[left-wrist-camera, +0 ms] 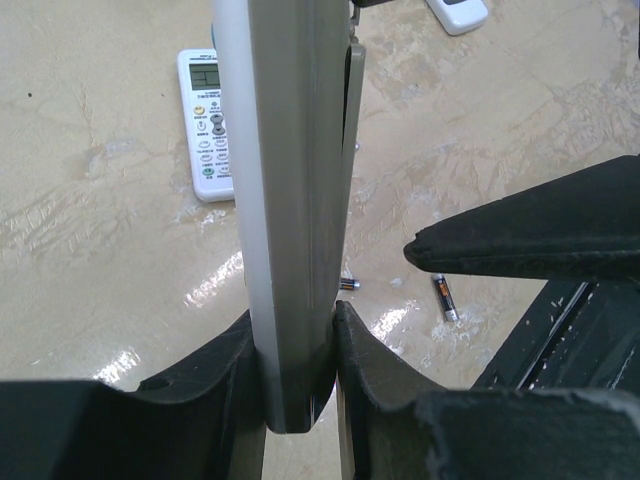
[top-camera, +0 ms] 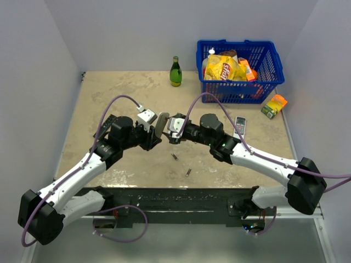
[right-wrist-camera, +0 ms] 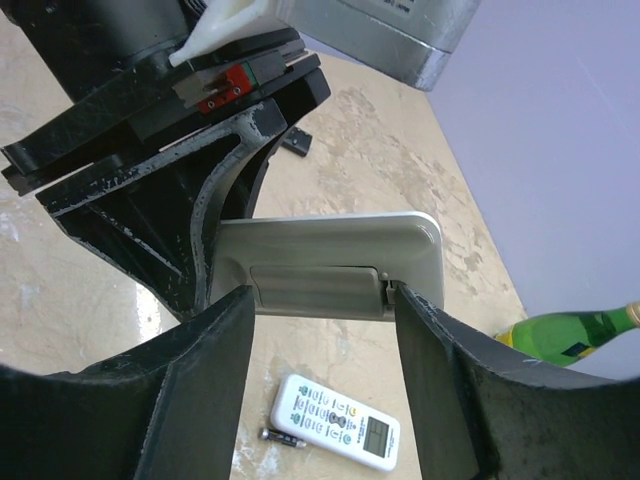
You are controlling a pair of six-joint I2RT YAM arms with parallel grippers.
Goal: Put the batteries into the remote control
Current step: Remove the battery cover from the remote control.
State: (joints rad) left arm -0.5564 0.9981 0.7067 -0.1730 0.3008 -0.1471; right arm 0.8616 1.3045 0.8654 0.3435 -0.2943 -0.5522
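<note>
1. While my left gripper (top-camera: 156,132) clamps the remote control (top-camera: 160,125) above the table (top-camera: 109,93), my right gripper (top-camera: 170,133) faces it with jaws parted. Both batteries (top-camera: 175,156) lie loose on the table just in front.
2. Left wrist: the remote control (left-wrist-camera: 290,200) stands edge-on, pinched at its lower end. That grip looks firm, so I'd leave it fixed.
3. Right wrist: the battery cover (right-wrist-camera: 318,285) sits shut between my spread fingers (right-wrist-camera: 215,350). I'd set one fingertip on it and slide it slowly, so the remote doesn't twist.
</note>
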